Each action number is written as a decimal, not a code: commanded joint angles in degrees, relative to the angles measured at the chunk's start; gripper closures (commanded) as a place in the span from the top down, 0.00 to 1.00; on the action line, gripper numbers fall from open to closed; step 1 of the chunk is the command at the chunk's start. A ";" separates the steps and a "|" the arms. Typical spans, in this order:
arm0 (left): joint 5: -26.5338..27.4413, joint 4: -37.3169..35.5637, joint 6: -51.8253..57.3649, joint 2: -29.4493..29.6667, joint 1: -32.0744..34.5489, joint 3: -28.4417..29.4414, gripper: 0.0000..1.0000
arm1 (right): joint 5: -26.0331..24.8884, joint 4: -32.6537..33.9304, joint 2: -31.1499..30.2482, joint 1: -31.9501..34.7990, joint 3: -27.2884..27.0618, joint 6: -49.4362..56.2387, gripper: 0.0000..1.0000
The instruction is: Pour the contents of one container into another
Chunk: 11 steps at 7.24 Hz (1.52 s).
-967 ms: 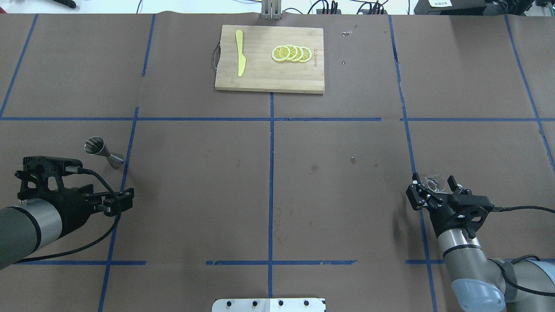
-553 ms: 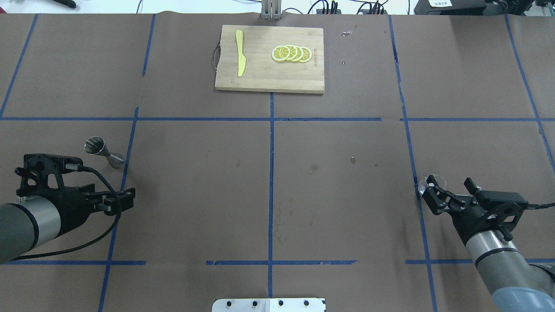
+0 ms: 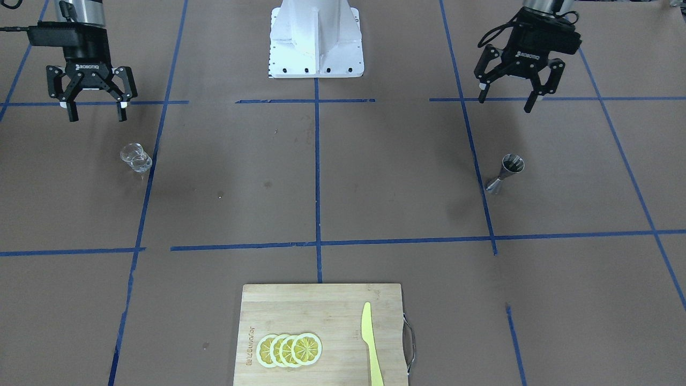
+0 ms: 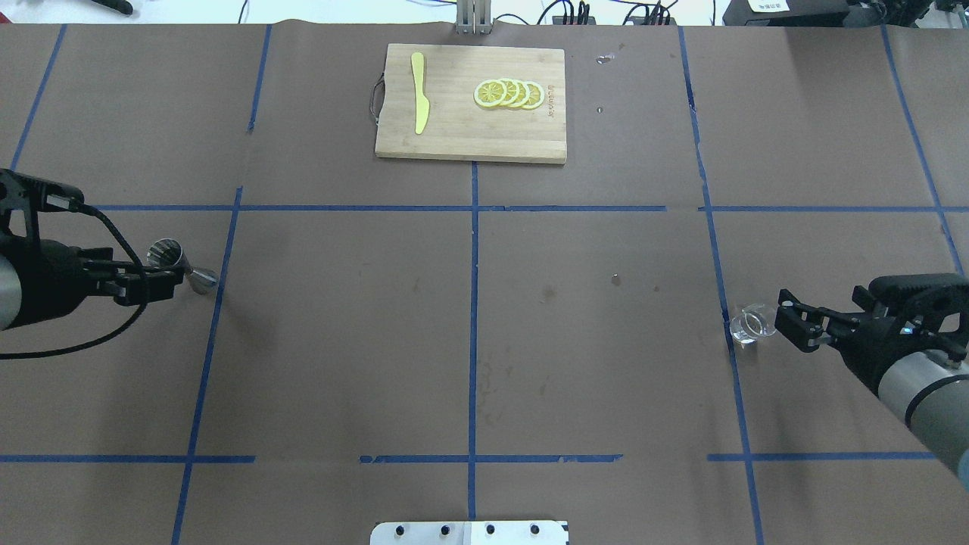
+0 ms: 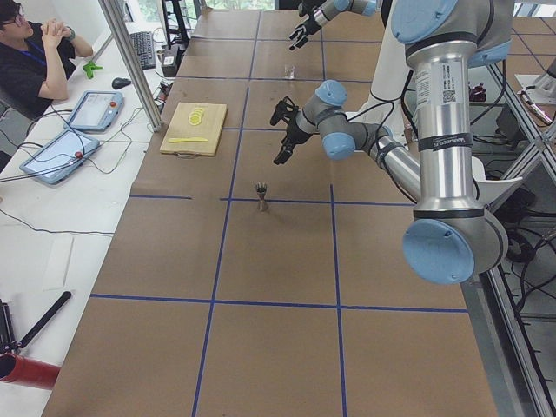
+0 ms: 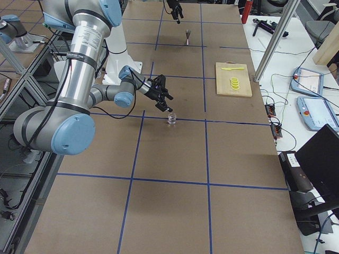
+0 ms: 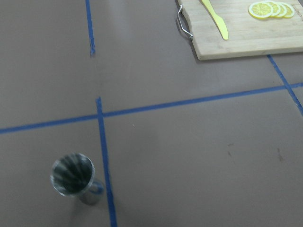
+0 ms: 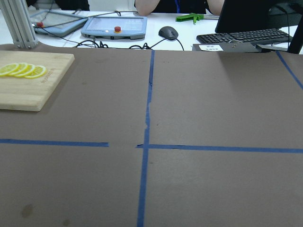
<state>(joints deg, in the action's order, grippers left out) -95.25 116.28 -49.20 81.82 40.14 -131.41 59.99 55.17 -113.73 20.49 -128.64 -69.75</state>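
The table (image 4: 341, 341), covered in brown paper and divided by blue tape lines, spans the whole scene. At its far edge, near the centre, lies a wooden cutting board (image 4: 469, 129) with its wire handle on the left. The left gripper (image 3: 505, 102) hangs above the left side of the table, its jaws spread wide and empty. It touches nothing. The right gripper (image 3: 97, 115) hangs above the right side, likewise spread wide and holding nothing. On the board, a yellow knife (image 4: 419, 92) lies along the left part, and a row of four overlapping lemon slices (image 4: 509, 94) lies to its right. A small clear glass (image 3: 136, 158) stands upright on the right side, just beside a tape line and apart from the right gripper. A metal jigger (image 3: 506, 172) stands upright on the left side, open cup upward, its base at a tape line, clear of the left gripper's fingers.
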 commanded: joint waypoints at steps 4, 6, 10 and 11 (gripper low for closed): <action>-30.89 -0.18 36.48 6.94 35.74 25.87 1.00 | 58.84 29.02 19.02 50.80 14.08 51.46 1.00; -37.79 -1.05 40.75 7.83 42.02 33.30 1.00 | 66.53 42.60 20.56 58.49 15.08 62.85 1.00; -39.66 -9.05 50.51 2.05 47.74 34.99 1.00 | 72.19 41.86 20.55 59.84 20.77 61.50 1.00; -39.57 -9.05 50.51 1.16 48.27 34.82 1.00 | 72.89 41.86 20.74 61.41 21.66 61.58 1.00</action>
<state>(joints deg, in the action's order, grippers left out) -134.82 107.59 0.71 84.75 87.33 -96.62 132.03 97.08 -93.62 80.65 -108.81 -7.67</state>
